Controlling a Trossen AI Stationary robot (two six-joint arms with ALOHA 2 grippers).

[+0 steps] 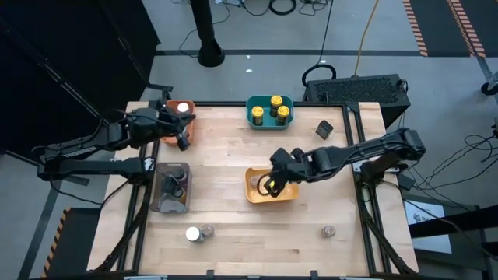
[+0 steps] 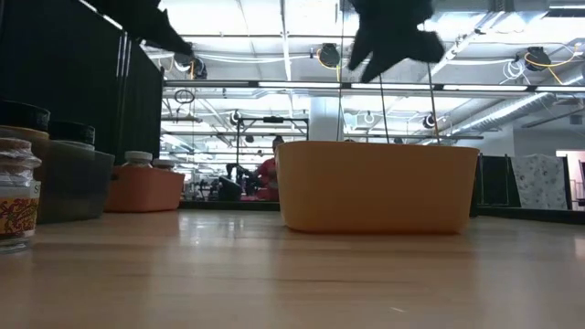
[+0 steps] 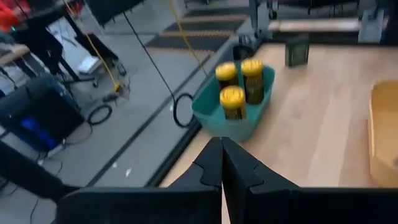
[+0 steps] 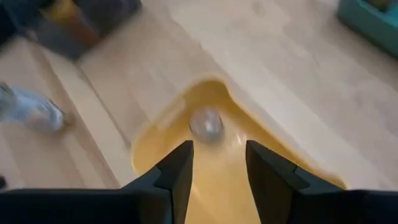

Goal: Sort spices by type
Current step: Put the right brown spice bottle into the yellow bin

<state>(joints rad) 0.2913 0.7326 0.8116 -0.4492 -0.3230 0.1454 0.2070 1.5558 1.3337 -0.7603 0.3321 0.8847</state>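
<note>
My right gripper [image 1: 270, 185] [image 4: 216, 163] hangs open over the yellow bin [image 1: 289, 192] [image 2: 375, 187]. A small grey-lidded spice jar [image 4: 206, 123] sits on that bin's floor beyond the fingertips, untouched. My left gripper [image 1: 185, 131] [image 3: 221, 158] is shut and empty, beside the orange bin [image 1: 173, 118], which holds a white-lidded jar [image 1: 183, 108]. The teal bin [image 1: 255, 118] [image 3: 211, 118] holds three yellow-lidded jars [image 1: 276, 109] [image 3: 236, 87]. The grey bin [image 1: 159, 204] holds dark-lidded jars [image 1: 176, 183].
Loose jars stand near the table's near edge: two at the left [image 1: 199, 233] and one at the right [image 1: 328, 231]. A dark jar [image 1: 324, 129] [image 3: 297, 51] stands near the far right corner. In the low view a jar [image 2: 16, 206] is close at the left.
</note>
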